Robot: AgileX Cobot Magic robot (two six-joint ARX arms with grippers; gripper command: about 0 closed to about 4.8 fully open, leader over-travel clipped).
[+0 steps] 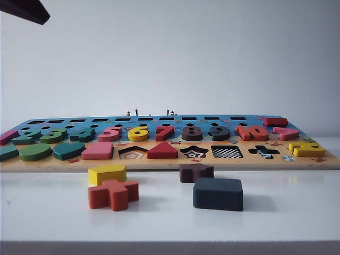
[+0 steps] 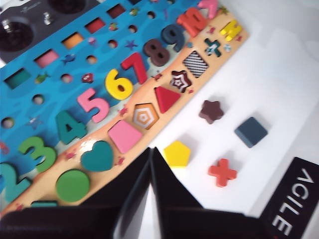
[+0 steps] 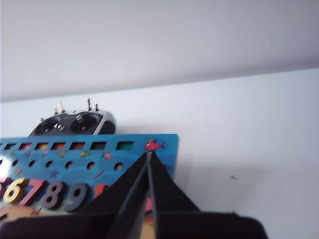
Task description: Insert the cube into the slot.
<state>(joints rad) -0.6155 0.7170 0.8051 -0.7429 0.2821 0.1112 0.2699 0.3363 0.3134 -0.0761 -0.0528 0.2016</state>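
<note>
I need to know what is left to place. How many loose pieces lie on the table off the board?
4: yellow pentagon, red cross, brown star and dark cube, all in front of the board.

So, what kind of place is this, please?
Probably a robot test bench in a lab or office, not a home: a plain white table against a bare wall, a wooden puzzle board with loose pieces laid out, and a radio controller behind the board.
</note>
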